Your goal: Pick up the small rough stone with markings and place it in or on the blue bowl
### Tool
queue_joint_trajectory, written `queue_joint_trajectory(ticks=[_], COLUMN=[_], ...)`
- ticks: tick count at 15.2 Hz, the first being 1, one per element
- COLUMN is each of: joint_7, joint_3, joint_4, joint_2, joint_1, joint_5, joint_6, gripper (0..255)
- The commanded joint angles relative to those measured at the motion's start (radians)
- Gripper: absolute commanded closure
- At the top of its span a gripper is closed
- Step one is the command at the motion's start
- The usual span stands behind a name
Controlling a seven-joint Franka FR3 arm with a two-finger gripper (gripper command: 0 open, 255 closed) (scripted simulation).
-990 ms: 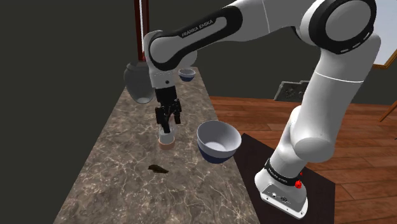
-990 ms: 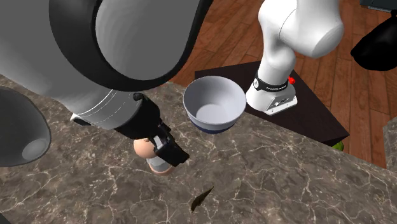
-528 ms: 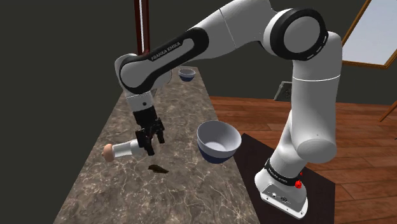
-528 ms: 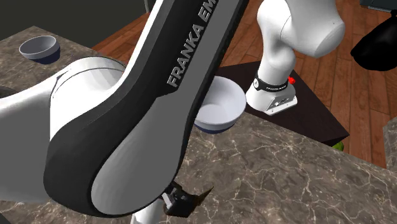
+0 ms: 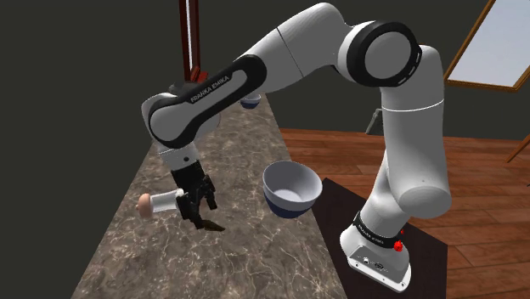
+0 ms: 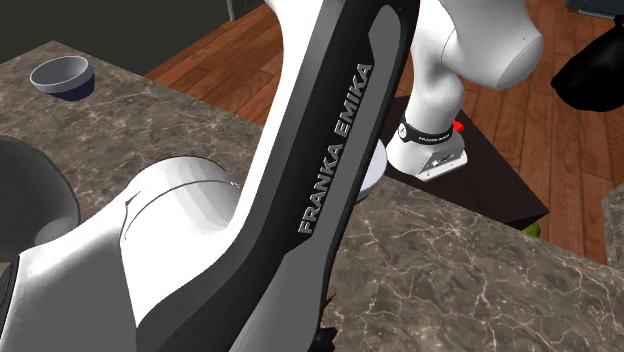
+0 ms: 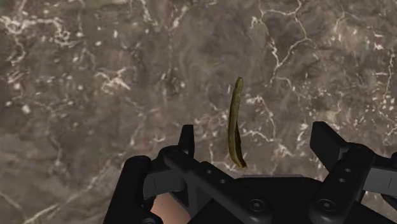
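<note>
The pincer (image 5: pixel 201 217), jaws wide apart and empty, has swung away from the toppled white pink-capped cylinder (image 5: pixel 161 202) and now brackets the small dark curved stone (image 7: pixel 236 124) lying on the marbled tabletop (image 5: pixel 255 255). Closing seems next, with the blue-based bowl (image 5: pixel 290 188) near.

A fallen white bottle (image 5: pixel 161 201) lies just beside the gripper (image 5: pixel 201 216), on the side toward the counter (image 5: pixel 255 259) edge away from the stand. The blue bowl (image 5: pixel 290 188) sits at the stand-side edge, with bare marble between them. A small bowl (image 5: pixel 249 100) stands at the far end, well apart.
</note>
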Motion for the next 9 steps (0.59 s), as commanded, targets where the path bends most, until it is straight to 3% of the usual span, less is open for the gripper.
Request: queue_joint_trajectory(ticks=[1, 9], joint_7=[-0.006, -0.008], joint_3=[-0.006, -0.013], joint_4=[-0.035, -0.042], joint_2=[0.015, 0.015], joint_1=[0.001, 0.009], joint_5=[0.0, 0.004], joint_6=[0.074, 0.081], gripper=[0, 0])
